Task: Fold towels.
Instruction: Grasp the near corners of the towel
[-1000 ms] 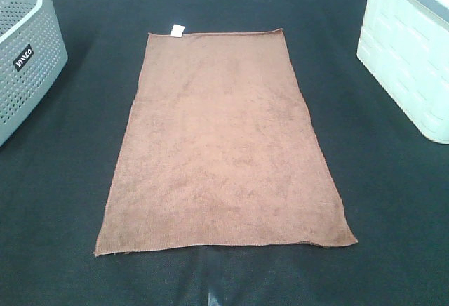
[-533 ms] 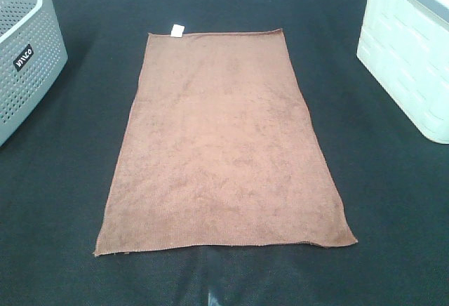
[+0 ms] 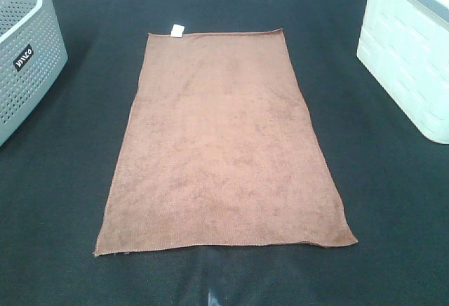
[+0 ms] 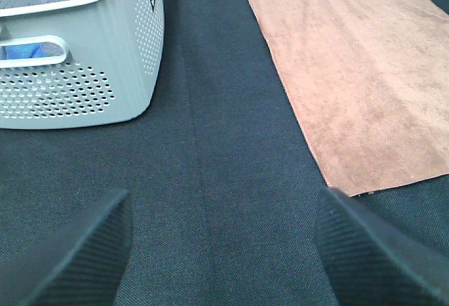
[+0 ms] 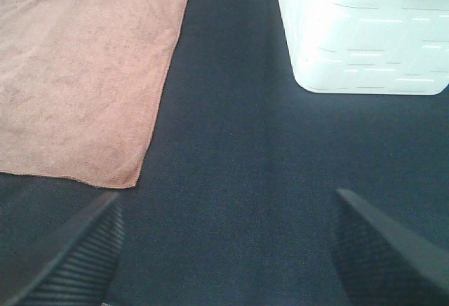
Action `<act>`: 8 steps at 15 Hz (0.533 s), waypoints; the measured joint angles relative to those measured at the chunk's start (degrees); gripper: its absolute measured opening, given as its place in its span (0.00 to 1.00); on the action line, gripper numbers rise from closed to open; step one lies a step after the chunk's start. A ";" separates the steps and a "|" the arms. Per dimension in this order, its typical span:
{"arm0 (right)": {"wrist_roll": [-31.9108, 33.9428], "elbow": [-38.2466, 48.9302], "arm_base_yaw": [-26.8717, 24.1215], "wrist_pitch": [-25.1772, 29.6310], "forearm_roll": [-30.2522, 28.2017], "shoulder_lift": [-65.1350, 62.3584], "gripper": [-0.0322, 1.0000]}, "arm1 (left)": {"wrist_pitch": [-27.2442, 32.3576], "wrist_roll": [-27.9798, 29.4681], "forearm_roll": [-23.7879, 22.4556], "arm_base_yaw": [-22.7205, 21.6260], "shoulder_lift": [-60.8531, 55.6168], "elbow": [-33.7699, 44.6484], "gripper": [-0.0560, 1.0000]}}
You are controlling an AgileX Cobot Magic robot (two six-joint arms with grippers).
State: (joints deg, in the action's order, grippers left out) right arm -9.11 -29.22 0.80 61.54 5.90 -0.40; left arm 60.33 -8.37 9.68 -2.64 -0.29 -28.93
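The brown towel point(image 3: 223, 144) lies flat and spread out on the dark table, long side running front to back, with a small white tag point(image 3: 177, 30) at its far left corner. It also shows in the left wrist view point(image 4: 351, 67) and the right wrist view point(image 5: 84, 67). Neither gripper shows in the exterior high view. My left gripper point(image 4: 221, 250) is open and empty over bare table, left of the towel's near left corner. My right gripper point(image 5: 228, 250) is open and empty over bare table, right of the towel's near right corner.
A grey perforated basket point(image 3: 24, 53) stands at the left edge of the table; in the left wrist view point(image 4: 77, 60) it holds something blue. A white basket point(image 3: 410, 53) stands at the right edge and shows in the right wrist view point(image 5: 365, 32).
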 joint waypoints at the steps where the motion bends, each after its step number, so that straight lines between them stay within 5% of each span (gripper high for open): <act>1: 0.00 0.00 0.00 0.00 0.00 0.00 0.76 | 0.00 0.00 0.00 0.00 0.00 0.00 0.71; 8: 1.20 0.00 0.00 -0.23 -0.06 0.00 0.76 | -3.04 0.00 1.60 0.00 -0.06 -0.52 0.71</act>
State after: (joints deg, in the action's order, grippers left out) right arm -7.91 -29.22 0.80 61.31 5.84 -0.40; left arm 57.30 -8.37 11.29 -2.64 -0.34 -29.45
